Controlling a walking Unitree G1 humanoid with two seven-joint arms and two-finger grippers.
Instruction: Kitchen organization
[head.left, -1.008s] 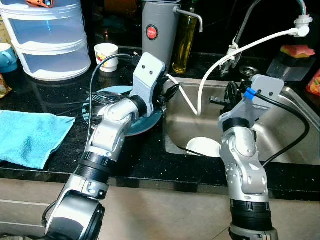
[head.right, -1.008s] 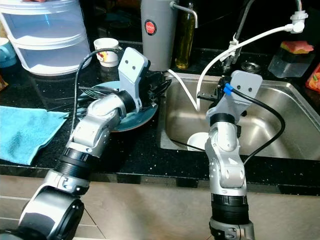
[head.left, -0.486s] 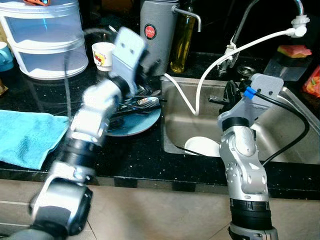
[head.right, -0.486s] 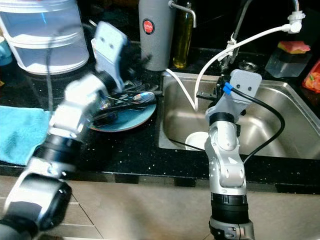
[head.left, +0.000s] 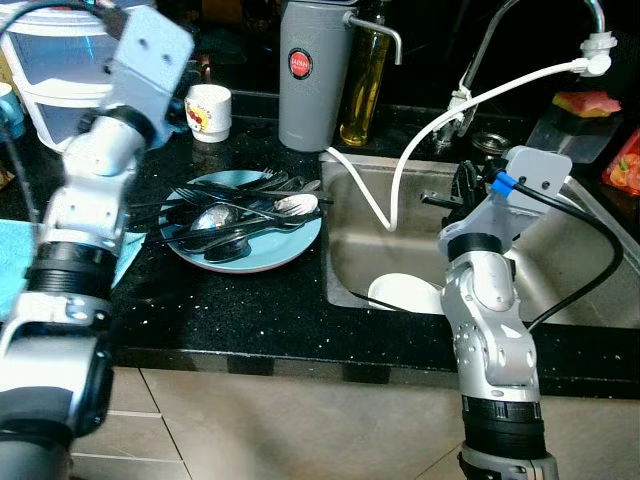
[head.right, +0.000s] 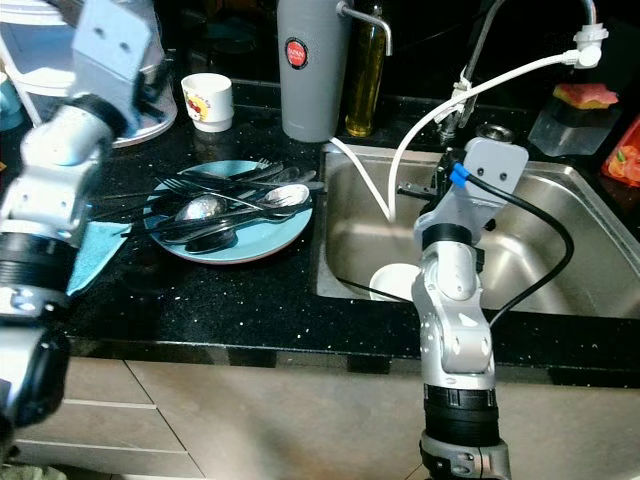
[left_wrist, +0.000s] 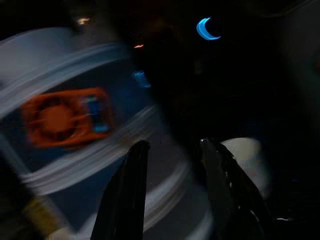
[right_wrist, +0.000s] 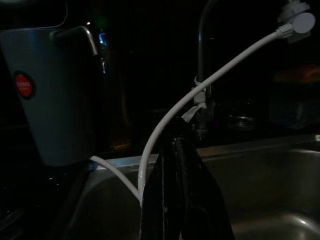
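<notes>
Left pincer up off blue plate — fingers parted, empty.

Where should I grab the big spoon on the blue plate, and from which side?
Take the spoon by its dark handle, near the plate's sink-side rim, coming straight down from above. It lies flat among crossed forks, so a side approach would likely snag them; the rounded bowl offers little to pinch.

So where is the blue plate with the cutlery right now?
The blue plate sits on the black counter, just left of the sink, in front of the grey canister.
</notes>
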